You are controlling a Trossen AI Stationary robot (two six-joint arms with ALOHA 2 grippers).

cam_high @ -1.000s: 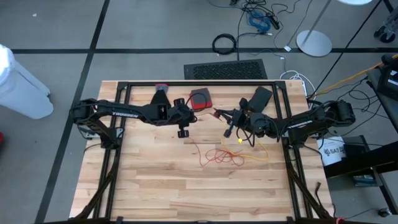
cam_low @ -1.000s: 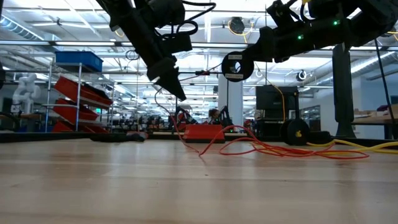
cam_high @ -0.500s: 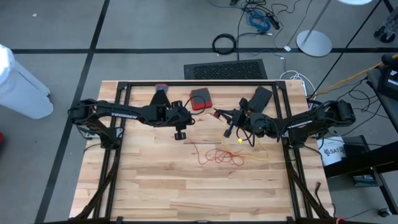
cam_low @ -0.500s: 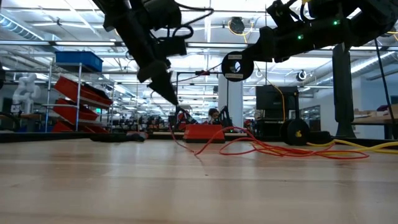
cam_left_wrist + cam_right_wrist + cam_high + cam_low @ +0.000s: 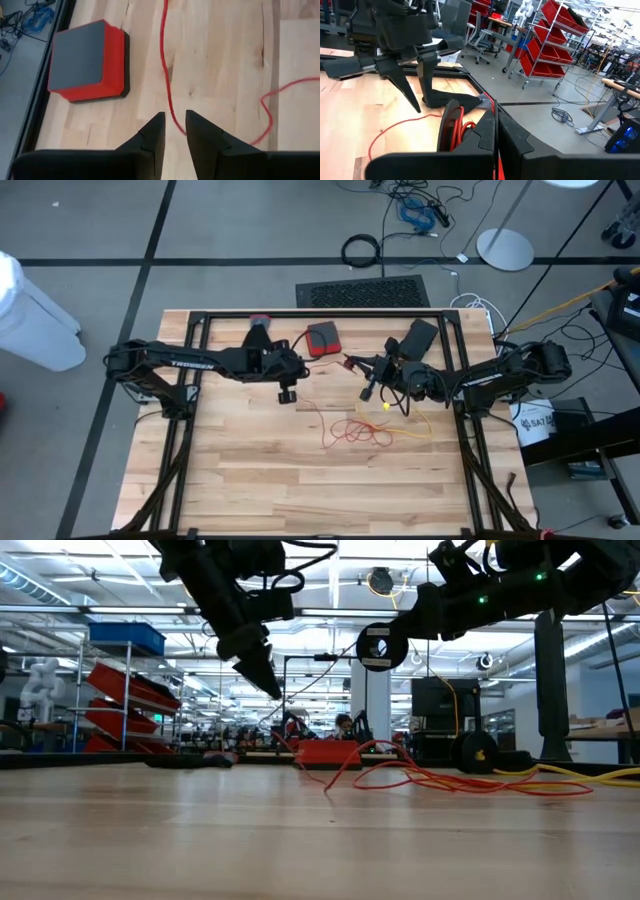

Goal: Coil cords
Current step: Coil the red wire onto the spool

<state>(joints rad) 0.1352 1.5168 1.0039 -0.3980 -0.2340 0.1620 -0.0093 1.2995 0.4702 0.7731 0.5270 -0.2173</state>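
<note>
Above the desk (image 5: 240,470), my left pincer (image 5: 172,131) hovers with fingers slightly apart, above the red cord (image 5: 164,65), not clamped. Red box (image 5: 87,60) sits nearby. Farther right, my right pincer (image 5: 368,392) is closed on a bunch of red loops (image 5: 462,127). Step: gathering slack. Next, probably: close left, feed toward right.

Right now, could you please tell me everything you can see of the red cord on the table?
The red cord is a thin, flexible cable lying loose and tangled on the wooden table, not coiled. One strand passes below the left gripper's slightly parted fingers. Another end rises to the right gripper, which is shut on red loops of it. A yellow cord lies alongside.
</note>
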